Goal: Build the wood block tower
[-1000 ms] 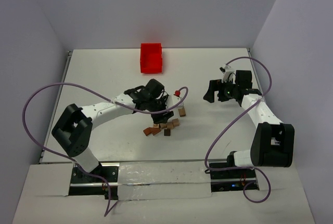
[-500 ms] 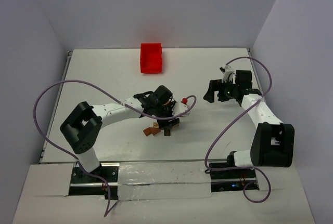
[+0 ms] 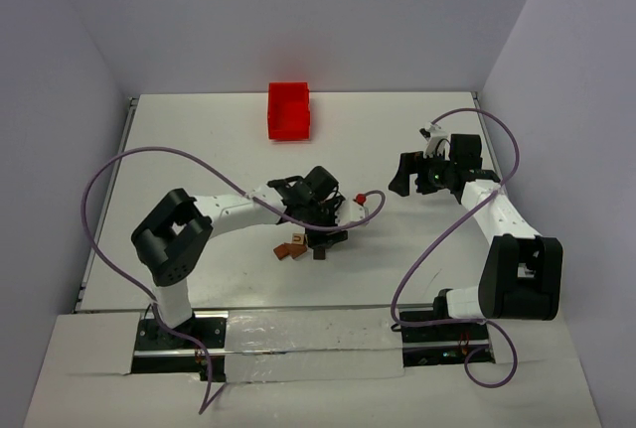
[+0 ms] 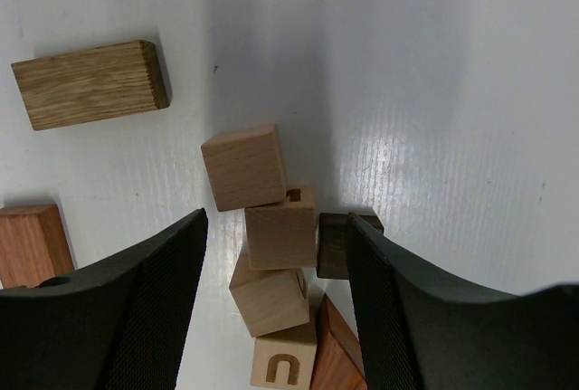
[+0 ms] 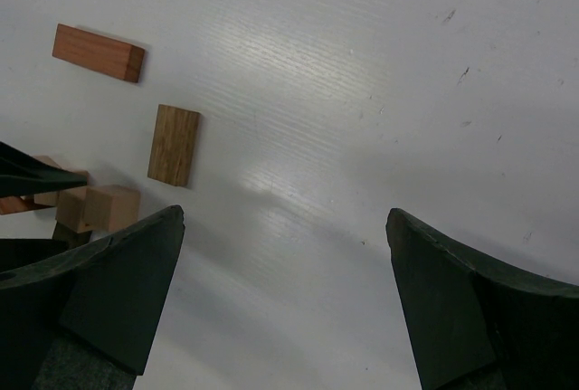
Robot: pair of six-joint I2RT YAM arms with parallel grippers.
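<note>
The wood blocks lie as a loose pile [image 3: 296, 247] on the white table, not stacked. In the left wrist view, several light tan cubes [image 4: 280, 227] form a crooked row, one carved with a U [image 4: 283, 365]. A dark brown block [image 4: 331, 245] and a reddish-brown piece [image 4: 336, 361] lie beside them. My left gripper [image 3: 324, 233] [image 4: 273, 223] hangs open astride this row, with its right finger next to the dark block and a gap on the left. My right gripper [image 3: 405, 179] [image 5: 285, 227] stands wide open and empty, well to the right of the pile.
A red plastic bin [image 3: 289, 110] stands at the back of the table. An oak flat rectangle [image 4: 90, 84] [image 5: 175, 145] and a reddish flat rectangle [image 5: 98, 52] lie apart from the pile. Another reddish block [image 4: 32, 245] sits left of my left finger. A purple cable loops over the left arm.
My left arm has swung right and toward the near edge, coming down over the pile, and its jaws have widened. The right arm has not moved.
</note>
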